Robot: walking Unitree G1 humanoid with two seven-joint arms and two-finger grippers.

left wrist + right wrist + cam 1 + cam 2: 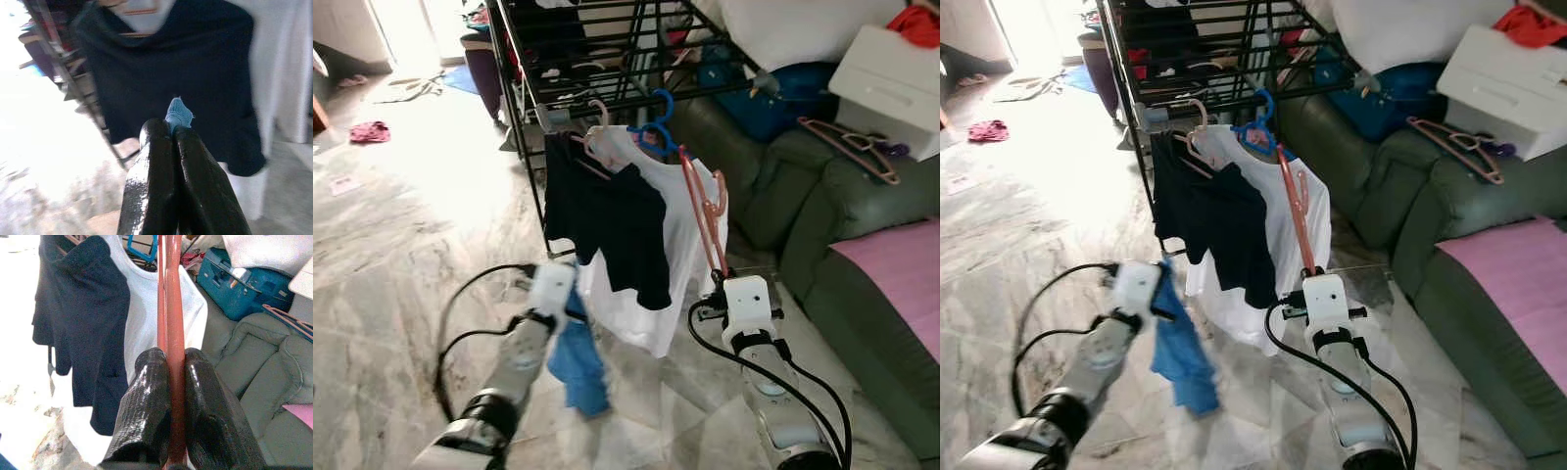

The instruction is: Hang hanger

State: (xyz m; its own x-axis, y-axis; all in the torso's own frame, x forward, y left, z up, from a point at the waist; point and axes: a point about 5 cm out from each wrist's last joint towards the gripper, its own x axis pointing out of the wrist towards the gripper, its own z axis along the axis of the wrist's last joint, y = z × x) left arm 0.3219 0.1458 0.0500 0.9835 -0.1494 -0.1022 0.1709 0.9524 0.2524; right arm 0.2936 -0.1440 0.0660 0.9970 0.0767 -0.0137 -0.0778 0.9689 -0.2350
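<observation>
My right gripper point(172, 357) is shut on the lower end of a salmon-pink hanger point(705, 211). It holds the hanger upright and bare in front of the white shirt point(680, 264), with its top close to the rack's front bar. My left gripper point(168, 147) is shut on a light-blue cloth point(579, 362), which dangles below it at the lower left. On the black drying rack point(607, 93) a navy shirt point(607, 220) hangs from a pale pink hanger. The white shirt hangs from a blue hanger point(656, 132).
A dark green sofa point(822, 215) runs along the right, carrying more pink hangers point(852, 147), a blue case point(793, 93), a white box point(891, 83) and a pink cloth point(901, 274). The floor is marble, and a red cloth point(370, 130) lies on it at the far left.
</observation>
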